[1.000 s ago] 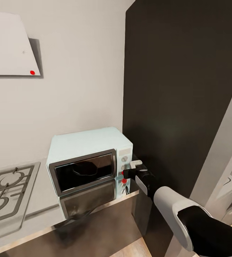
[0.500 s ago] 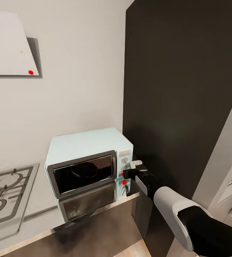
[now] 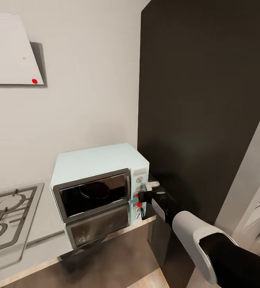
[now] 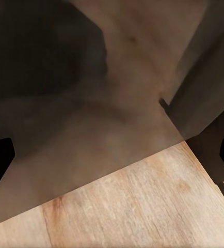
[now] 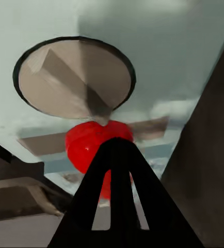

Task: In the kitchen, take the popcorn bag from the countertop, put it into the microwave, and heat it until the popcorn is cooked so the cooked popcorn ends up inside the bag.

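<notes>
Right at the jaws, microwave (image 3: 100, 186) panel.

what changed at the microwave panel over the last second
The right end effector edged in toward the microwave, its closed tip now on the red indicator dot. The head view shifted slightly early on, a camera move. The microwave door stayed shut, and nothing was grasped or released.

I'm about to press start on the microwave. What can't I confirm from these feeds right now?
- Contents of the microwave: in the head view the dark glass door shows only a vague dark shape, so the bag is unconfirmed.
- Contact: in the right wrist view the right gripper covers part of the red dot; touch is unclear.
- Knob settings: too small in the head view.
</notes>
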Robot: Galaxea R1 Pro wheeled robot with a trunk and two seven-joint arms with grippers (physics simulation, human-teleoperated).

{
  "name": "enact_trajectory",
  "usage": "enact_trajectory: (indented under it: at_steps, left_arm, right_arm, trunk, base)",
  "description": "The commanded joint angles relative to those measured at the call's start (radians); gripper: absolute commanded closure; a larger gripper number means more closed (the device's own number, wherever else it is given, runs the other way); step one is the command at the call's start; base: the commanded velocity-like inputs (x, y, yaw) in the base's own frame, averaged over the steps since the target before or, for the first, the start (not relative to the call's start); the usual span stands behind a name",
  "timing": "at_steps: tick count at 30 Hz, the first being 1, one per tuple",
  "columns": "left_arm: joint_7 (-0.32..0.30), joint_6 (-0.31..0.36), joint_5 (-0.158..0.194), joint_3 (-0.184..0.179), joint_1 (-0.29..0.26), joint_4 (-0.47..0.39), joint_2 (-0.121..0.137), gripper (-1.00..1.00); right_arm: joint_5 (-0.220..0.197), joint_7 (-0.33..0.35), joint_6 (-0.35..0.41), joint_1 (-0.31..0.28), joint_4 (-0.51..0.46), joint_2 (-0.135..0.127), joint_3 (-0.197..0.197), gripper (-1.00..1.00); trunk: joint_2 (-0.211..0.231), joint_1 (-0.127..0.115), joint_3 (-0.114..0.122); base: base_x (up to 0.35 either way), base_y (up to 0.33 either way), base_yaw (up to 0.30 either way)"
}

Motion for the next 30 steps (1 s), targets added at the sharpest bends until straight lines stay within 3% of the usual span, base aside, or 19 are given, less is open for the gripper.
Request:
enact_trajectory:
  at_steps: [1, 30]
  left_arm:
    - [-0.001, -0.002, 0.002, 0.000, 0.000, -0.001, 0.000, -1.00]
    - [-0.001, -0.002, 0.002, 0.000, 0.000, -0.001, 0.000, -1.00]
  right_arm:
    - [-0.010, -0.001, 0.004, 0.003, -0.001, 0.000, 0.005, 1.00]
    - [-0.010, 0.001, 0.003, 0.010, -0.001, 0.000, 0.005, 1.00]
  trunk:
    - [-0.001, 0.000, -0.001]
    - [-0.001, 0.000, -0.001]
  base:
    - [0.000, 0.000, 0.000]
    - [0.022, 0.000, 0.000]
